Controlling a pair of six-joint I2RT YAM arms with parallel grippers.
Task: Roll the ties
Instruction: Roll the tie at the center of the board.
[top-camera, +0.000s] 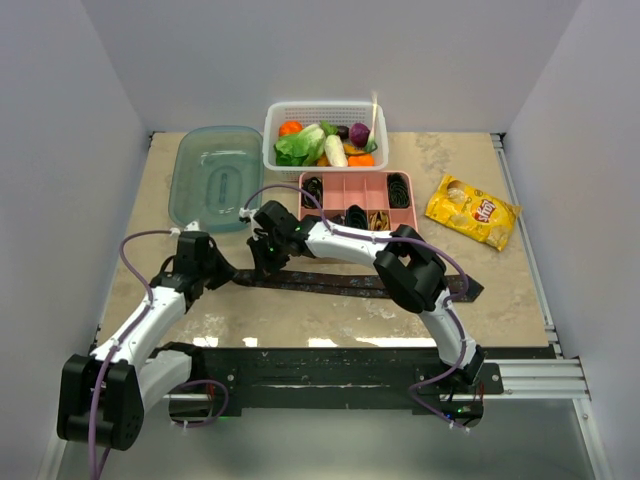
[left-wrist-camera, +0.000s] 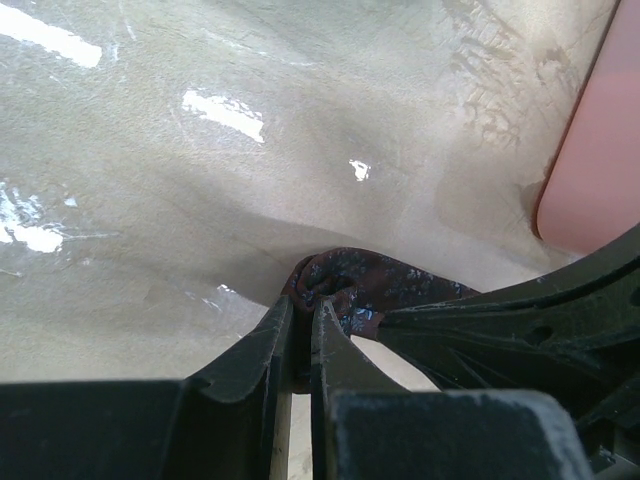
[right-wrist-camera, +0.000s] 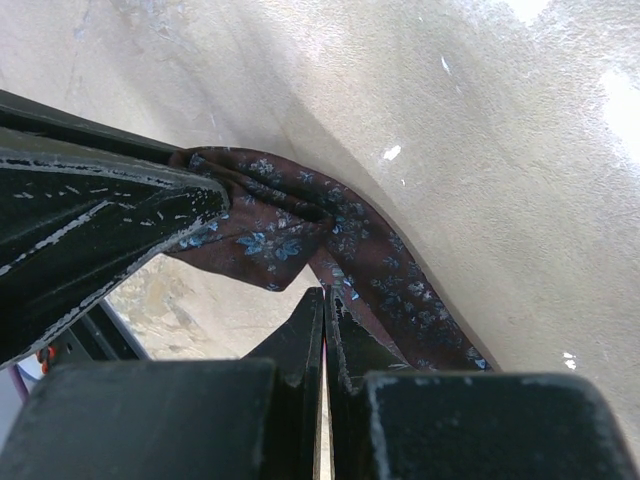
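My left gripper (left-wrist-camera: 303, 325) is narrowed to a slit and pinches the folded end of the dark flowered tie (top-camera: 370, 284). My right gripper (right-wrist-camera: 325, 310) is fully closed, its tips pressed against the cloth just beside that fold (whether it nips any fabric I cannot tell). The rest of the tie lies flat across the near middle of the table (top-camera: 300, 330), its tail running off to the right.

What worries me is the small bite I have. If I turn the fold too quickly, the cloth could slide out of the pinch and the start of the roll would spring open. My closed right tips could also drag the tie sideways, so the coil winds crooked. The two grippers are almost touching, and a careless twist could knock one against the other. I also expect the long tail to skid or bunch as it is drawn in.

The tabletop is pale, stone-patterned and glossy with glare patches, so I judge it slippery. Plain white walls (top-camera: 60, 150) close in the left, right and far sides. At the far edge sit a pink tray (top-camera: 357, 175) holding coiled ties (top-camera: 399, 188), a white basket (top-camera: 325, 105) of vegetables and a clear tub (top-camera: 215, 175). A yellow chip bag (top-camera: 472, 210) lies to the right.
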